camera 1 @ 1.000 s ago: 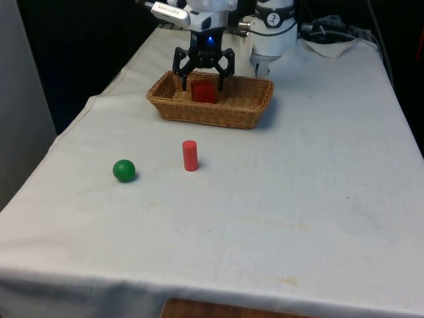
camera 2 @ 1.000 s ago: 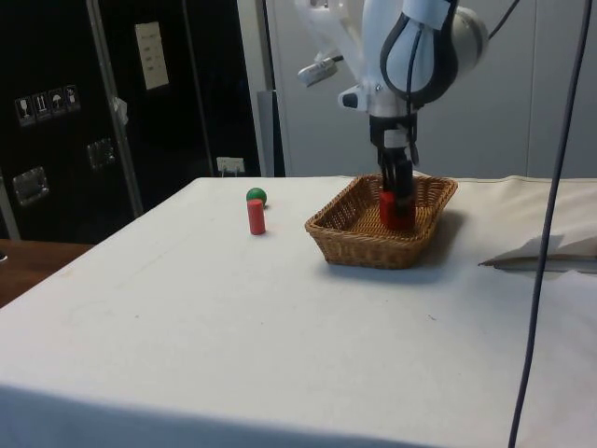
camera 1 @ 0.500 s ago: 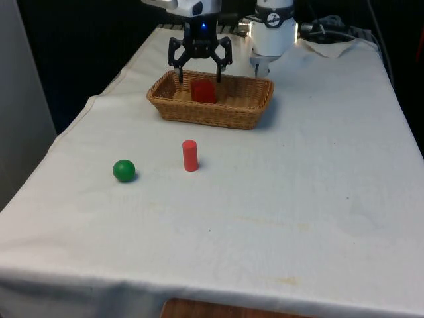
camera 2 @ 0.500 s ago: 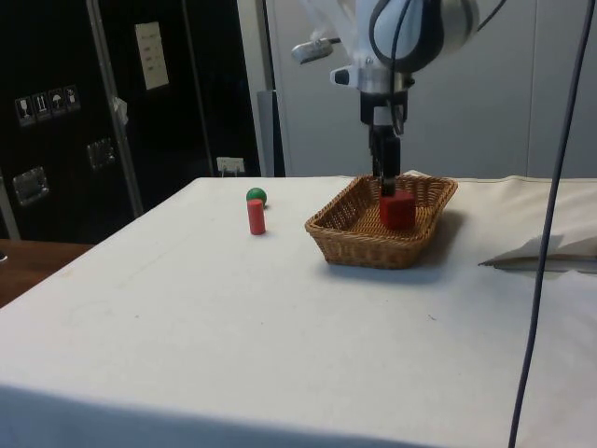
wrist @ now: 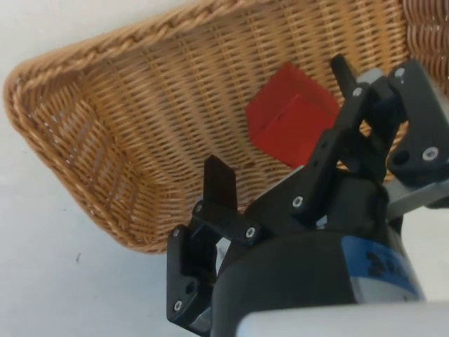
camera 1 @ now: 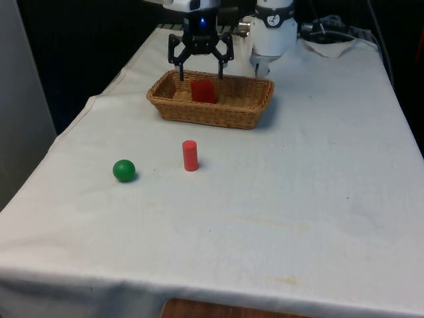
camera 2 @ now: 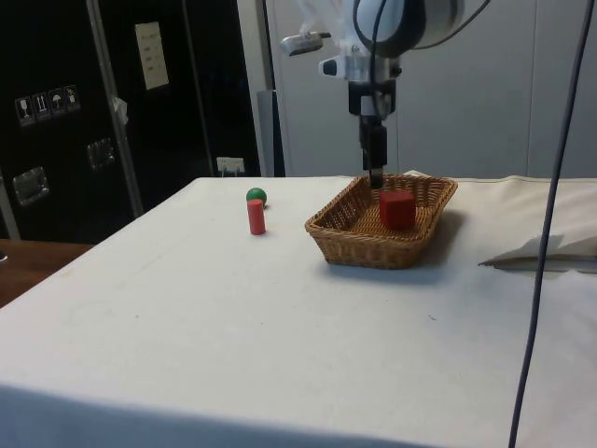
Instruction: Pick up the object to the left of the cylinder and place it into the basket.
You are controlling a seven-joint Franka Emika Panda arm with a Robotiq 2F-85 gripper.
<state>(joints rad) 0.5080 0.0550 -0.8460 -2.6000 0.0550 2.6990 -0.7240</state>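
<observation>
A red cube (camera 1: 203, 91) lies inside the wicker basket (camera 1: 205, 120) at the far end of the table. My gripper (camera 1: 200, 74) hangs open just above the cube, its fingers apart and holding nothing. From the side, the gripper (camera 2: 375, 177) is clear of the cube (camera 2: 397, 209) and over the basket (camera 2: 368, 247). In the wrist view the cube (wrist: 295, 112) rests on the basket floor (wrist: 140, 126) between the spread fingers of the gripper (wrist: 280, 128). A red cylinder (camera 1: 190, 156) stands upright nearer the middle, with a green ball (camera 1: 124, 170) on the front view's left of it.
The cylinder (camera 2: 256, 217) and ball (camera 2: 256, 195) sit well apart from the basket. A crumpled white cloth (camera 2: 546, 250) lies beyond the basket, and a cable (camera 2: 550, 187) hangs down near it. The table edge runs close to the ball's side.
The gripper has risen and shifted a little to the side view's left from around the red cube, which stays lying in the basket. The fingers stayed open; ball and cylinder have not moved.
</observation>
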